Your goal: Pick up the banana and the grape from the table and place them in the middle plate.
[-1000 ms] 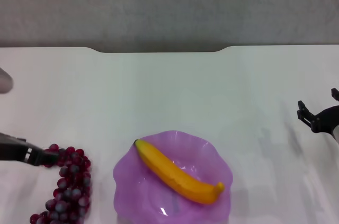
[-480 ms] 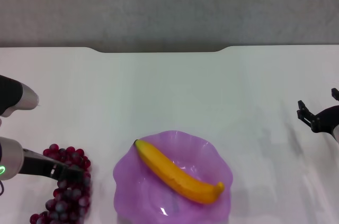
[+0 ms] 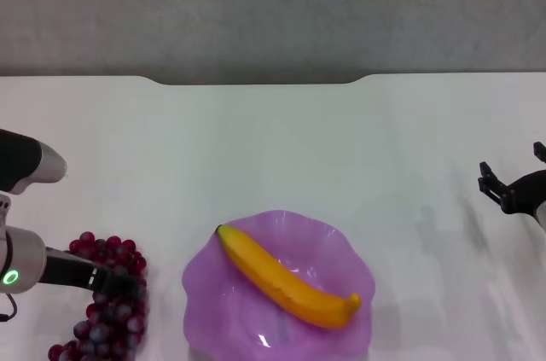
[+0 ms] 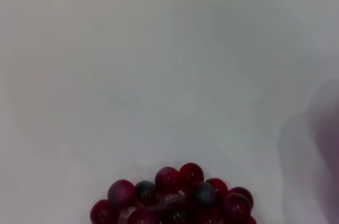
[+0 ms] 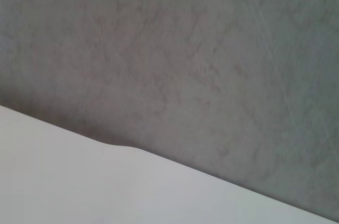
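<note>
The yellow-orange banana (image 3: pixel 286 280) lies slantwise in the translucent purple middle plate (image 3: pixel 205 293) at the near middle of the white table (image 3: pixel 273 148). The dark red grape bunch (image 3: pixel 111 323) lies on the table left of the plate. My left gripper (image 3: pixel 119 284) reaches in from the left and sits low over the upper part of the bunch, covering some grapes. The left wrist view shows the top of the bunch (image 4: pixel 175 197) close below and a faint purple plate edge (image 4: pixel 326 144). My right gripper (image 3: pixel 512 171) is open and empty at the table's far right edge.
The table's notched far edge (image 3: pixel 256 81) meets a grey wall (image 3: pixel 273 11). The right wrist view shows only that wall (image 5: pixel 185 49) and a strip of table (image 5: pixel 79 187).
My left arm has reached further right, from the bunch's left edge to over its upper middle. The banana, plate and right arm have not moved.
</note>
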{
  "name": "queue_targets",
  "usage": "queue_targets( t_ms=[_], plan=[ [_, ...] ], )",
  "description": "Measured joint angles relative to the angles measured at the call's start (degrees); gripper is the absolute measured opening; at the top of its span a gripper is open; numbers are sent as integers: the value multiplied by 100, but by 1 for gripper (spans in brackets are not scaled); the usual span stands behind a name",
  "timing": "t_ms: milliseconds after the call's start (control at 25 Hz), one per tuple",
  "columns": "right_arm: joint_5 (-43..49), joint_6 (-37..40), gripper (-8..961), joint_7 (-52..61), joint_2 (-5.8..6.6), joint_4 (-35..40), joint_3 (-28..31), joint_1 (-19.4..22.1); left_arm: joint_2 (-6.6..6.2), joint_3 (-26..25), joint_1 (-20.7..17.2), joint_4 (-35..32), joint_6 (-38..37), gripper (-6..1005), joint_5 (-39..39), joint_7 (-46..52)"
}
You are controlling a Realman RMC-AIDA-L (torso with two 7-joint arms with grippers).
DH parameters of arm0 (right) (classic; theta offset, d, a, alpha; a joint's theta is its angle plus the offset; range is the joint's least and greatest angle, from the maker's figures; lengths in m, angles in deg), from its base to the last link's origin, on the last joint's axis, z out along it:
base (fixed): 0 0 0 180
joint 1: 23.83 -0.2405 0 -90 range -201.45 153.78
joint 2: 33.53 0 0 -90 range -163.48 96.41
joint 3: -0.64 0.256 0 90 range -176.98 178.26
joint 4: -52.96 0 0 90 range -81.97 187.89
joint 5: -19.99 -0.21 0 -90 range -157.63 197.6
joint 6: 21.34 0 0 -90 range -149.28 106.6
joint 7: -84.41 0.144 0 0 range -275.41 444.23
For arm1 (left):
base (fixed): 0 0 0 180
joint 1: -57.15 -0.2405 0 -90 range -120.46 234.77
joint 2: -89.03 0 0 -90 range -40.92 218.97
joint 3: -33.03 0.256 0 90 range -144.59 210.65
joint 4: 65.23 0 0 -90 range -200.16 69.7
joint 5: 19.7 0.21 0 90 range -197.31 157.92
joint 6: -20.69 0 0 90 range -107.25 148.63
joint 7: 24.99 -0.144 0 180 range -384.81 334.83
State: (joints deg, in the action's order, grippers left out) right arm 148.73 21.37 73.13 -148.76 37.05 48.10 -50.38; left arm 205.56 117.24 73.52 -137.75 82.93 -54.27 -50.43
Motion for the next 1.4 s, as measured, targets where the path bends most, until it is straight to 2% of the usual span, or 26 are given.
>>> queue_targets(
  t_ms=[480, 680, 920, 1120, 1400],
  plan=[
    [4, 0, 885, -13, 0, 0, 0, 0, -8, -208, 170, 543, -135, 890, -551, -369],
    [-4, 0, 885, -14, 0, 0, 0, 0, -9, -253, 175, 580, -136, 842, -568, -390],
    [-7, 0, 885, -15, 0, 0, 0, 0, -3, -438, 280, 878, -147, 632, -583, -446],
    [-8, 0, 885, -15, 0, 0, 0, 0, -5, -523, 392, 1126, -179, 537, -591, -521],
    [-8, 0, 885, -16, 0, 0, 0, 7, 6, -590, 366, 1121, -203, 397, -616, -558]
  ],
)
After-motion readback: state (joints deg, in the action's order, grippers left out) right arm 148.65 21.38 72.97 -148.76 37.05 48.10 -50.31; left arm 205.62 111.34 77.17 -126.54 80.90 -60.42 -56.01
